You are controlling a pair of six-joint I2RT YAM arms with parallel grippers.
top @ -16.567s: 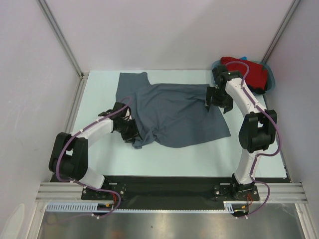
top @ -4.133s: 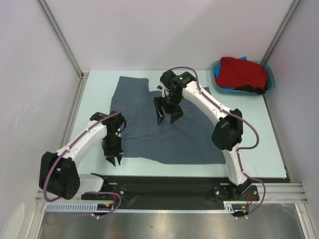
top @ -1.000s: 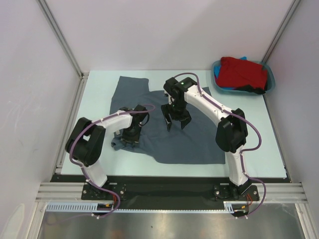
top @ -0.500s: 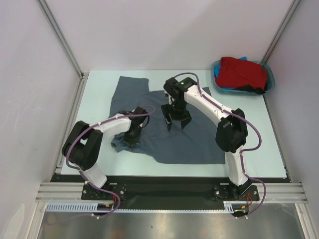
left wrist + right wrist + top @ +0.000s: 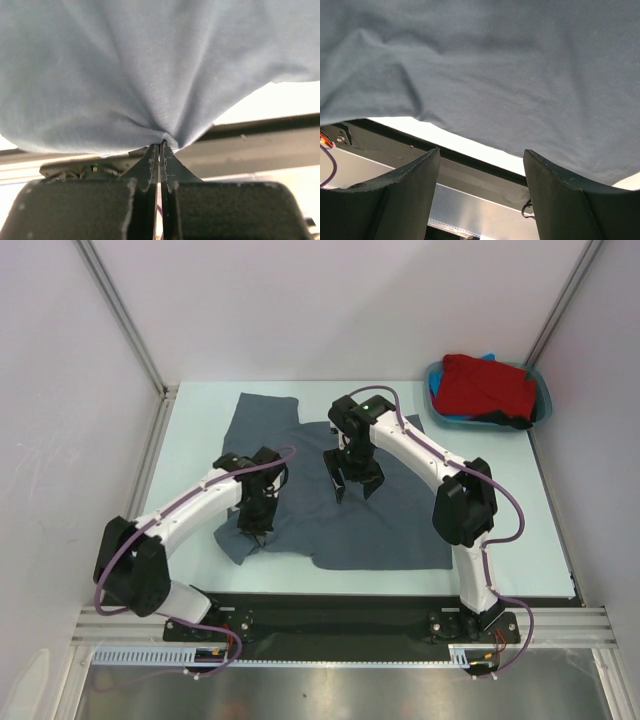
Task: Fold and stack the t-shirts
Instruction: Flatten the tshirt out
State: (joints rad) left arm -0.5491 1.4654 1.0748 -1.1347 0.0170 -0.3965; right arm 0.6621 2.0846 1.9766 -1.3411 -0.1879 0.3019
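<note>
Pinched between the pressed-together fingers of the left end effector (image 5: pixel 159 146): a small gather of the slate-grey t-shirt (image 5: pixel 385 525) close to its near-left corner, creases fanning out from the grip. Spread wide and holding nothing: the right end effector (image 5: pixel 353 488), poised over the shirt's middle. Rest of the shirt flat across the centre of the worktop (image 5: pixel 190 430), one sleeve toward the far left.

Probably straightening the shirt by pulling its near-left part toward the near edge. Lift only enough to clear the cloth beneath, draw out low, and lay down flat. Pin the middle with the right end effector first, to stop the whole shirt dragging. Beware a slip from so thin a pinch.

Near hem close to the worktop's near edge, so little margin there. Bare worktop on both sides of the shirt. Far-right corner taken by the teal tub (image 5: pixel 545 400) with the red t-shirt (image 5: pixel 490 385) heaped inside, well apart from both arms.
</note>
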